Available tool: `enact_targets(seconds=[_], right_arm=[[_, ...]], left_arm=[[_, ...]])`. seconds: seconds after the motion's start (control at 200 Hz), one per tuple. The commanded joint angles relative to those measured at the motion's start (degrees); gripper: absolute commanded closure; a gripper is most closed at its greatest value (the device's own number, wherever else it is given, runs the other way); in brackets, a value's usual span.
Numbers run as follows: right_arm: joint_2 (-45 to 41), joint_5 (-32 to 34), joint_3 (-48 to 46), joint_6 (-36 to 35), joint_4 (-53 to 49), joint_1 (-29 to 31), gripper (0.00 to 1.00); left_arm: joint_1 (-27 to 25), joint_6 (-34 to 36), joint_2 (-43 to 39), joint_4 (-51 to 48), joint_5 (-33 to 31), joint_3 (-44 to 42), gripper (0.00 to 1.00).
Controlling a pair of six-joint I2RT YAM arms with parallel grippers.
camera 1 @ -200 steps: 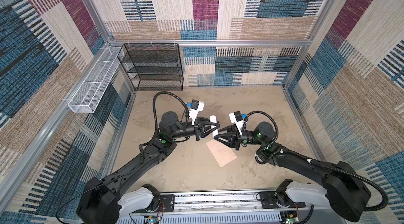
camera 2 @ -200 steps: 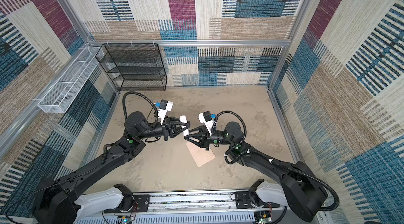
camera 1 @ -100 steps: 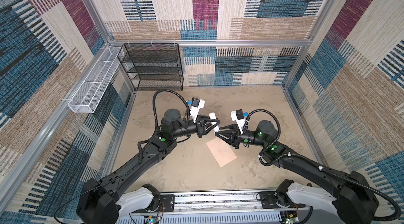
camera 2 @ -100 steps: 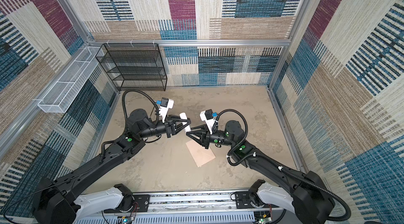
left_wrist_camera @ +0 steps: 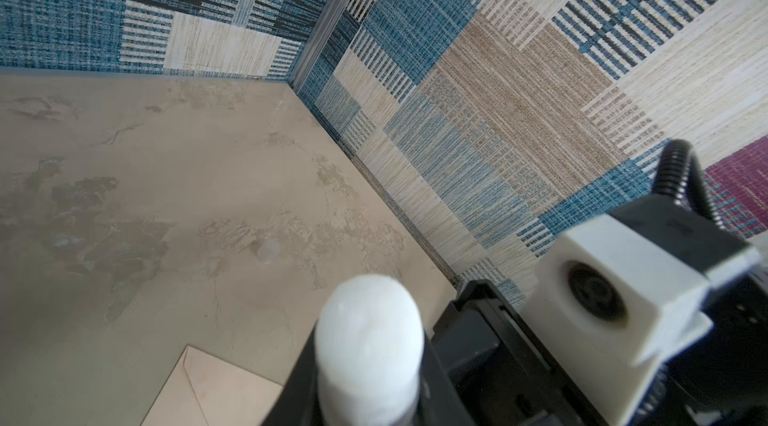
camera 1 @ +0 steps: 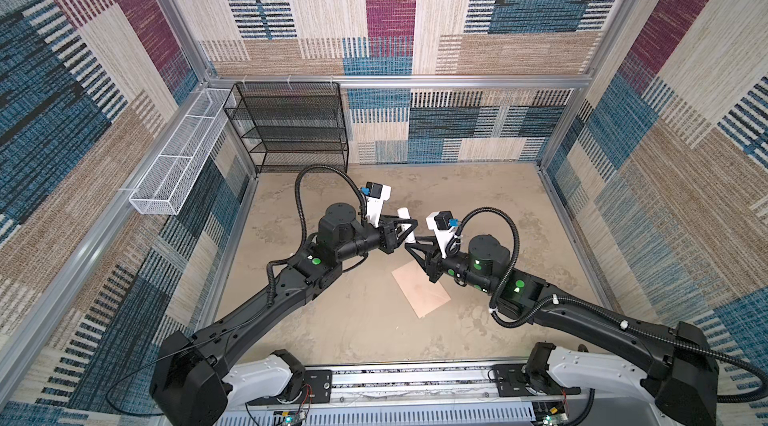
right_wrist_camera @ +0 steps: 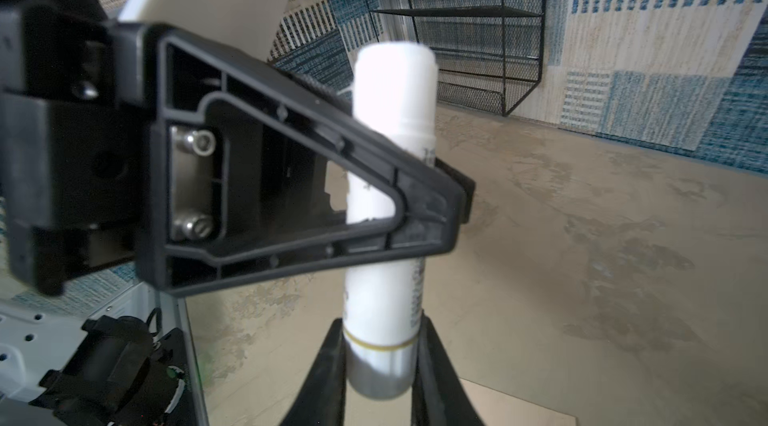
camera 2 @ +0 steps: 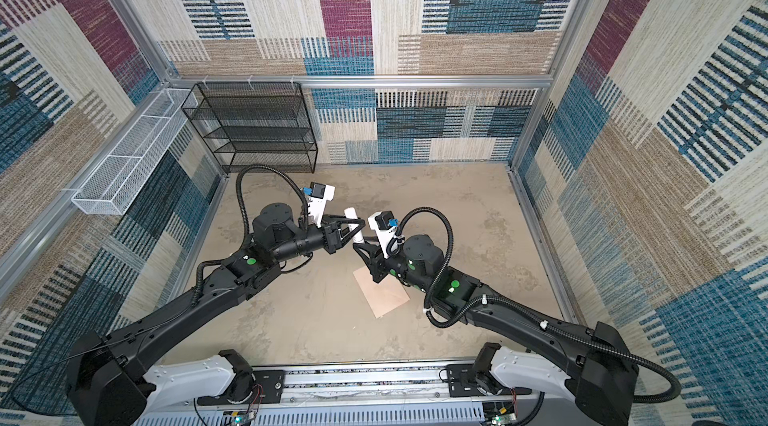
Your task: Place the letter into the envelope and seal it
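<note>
Since the earlier frame the tube (camera 1: 402, 212) has been moved slightly away from the envelope (camera 1: 419, 295), which is left flat on the counter (camera 1: 353, 320), letter unseen; with the tube pinched mid-length by the left tool (camera 1: 407, 226) and at its grey end by the right tool (camera 1: 411, 244), a twist of the grey end is advised.

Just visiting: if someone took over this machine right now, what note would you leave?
Claws: the left claw is shut on the middle of the glue stick, the right claw on its grey base, holding it aloft.
The envelope lies flat on the table, partly under the right claw, flap apparently folded down.
The letter is not in sight, possibly inside already.
Left: sealing the flap; I cannot tell if glue is on it.
</note>
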Motion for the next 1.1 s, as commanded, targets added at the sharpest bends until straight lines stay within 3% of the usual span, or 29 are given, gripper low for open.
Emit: enact_targets(seconds=[0.0,0.401,0.646,0.741,0.857,1.092], right_arm=[[0.5,3.0,2.5,-4.1,8.2,2.5,0.92],[7.5,15.9,8.1,-6.3,3.8,9.0,0.82],[3.1,11.0,4.0,-9.1,4.4,8.7,0.53],[-0.4,4.8,1.7,-9.9,2.8,6.0,0.45],[-4.6,-7.9,-1.2,-8.5,2.1,-0.8,0.41],[-5.1,-39.0,-5.8,-3.4,9.2,-14.2,0.42]], left_arm=[[0.1,1.4,0.3,-4.3,-9.2,-0.2,1.0],[-0.7,-2.2,2.4,-0.6,-11.2,-0.8,1.0],[-0.5,0.6,0.0,-1.9,-12.4,-1.1,1.0],[0.4,3.0,-1.6,-3.9,-10.1,0.1,1.0],[2.5,3.9,-2.9,-4.4,-3.3,1.1,1.0],[5.5,1.9,-2.8,4.9,18.5,-0.1,1.0]])
